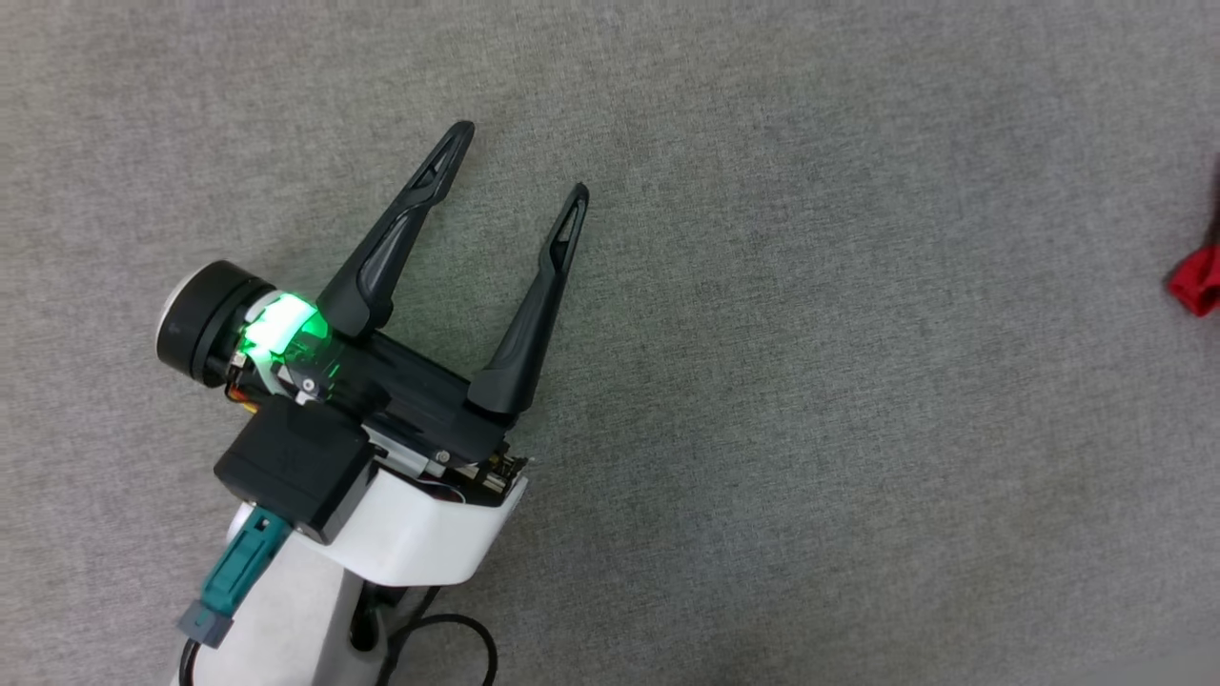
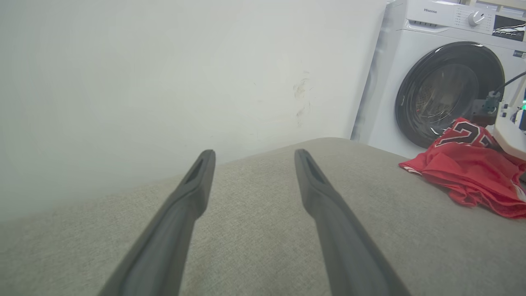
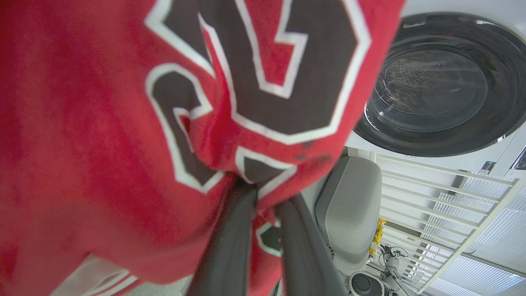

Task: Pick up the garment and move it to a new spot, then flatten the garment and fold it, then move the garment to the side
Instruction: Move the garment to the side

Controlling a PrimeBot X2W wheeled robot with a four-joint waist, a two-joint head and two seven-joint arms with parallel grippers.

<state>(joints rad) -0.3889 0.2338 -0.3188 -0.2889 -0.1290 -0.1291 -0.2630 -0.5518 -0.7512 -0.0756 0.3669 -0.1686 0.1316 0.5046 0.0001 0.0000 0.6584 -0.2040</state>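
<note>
Observed left gripper (image 1: 520, 160) wide open and holding nothing, low over the grey fabric surface (image 1: 762, 381). Sighted along its fingers from the left wrist: washing machine (image 2: 390, 102) standing just past the far edge of that surface. Found the garment (image 2: 472, 172) in a crumpled red heap on the surface, directly in front of the washing machine's dark round door and well apart from the left gripper. Noted one part raised toward the door (black-and-white numerals showing on the lifted fold). Caught a red scrap of it in the head view too, well clear of the left gripper. Recorded right gripper (image 3: 267, 195) closed on a fold of the garment, with red cloth pinched between the two dark fingers just below the numerals. Saw, from the right wrist, cloth hanging close before the camera and covering the near side of the washing machine's door. Could not tell how much of the garment rests on the surface beneath the right gripper.
</note>
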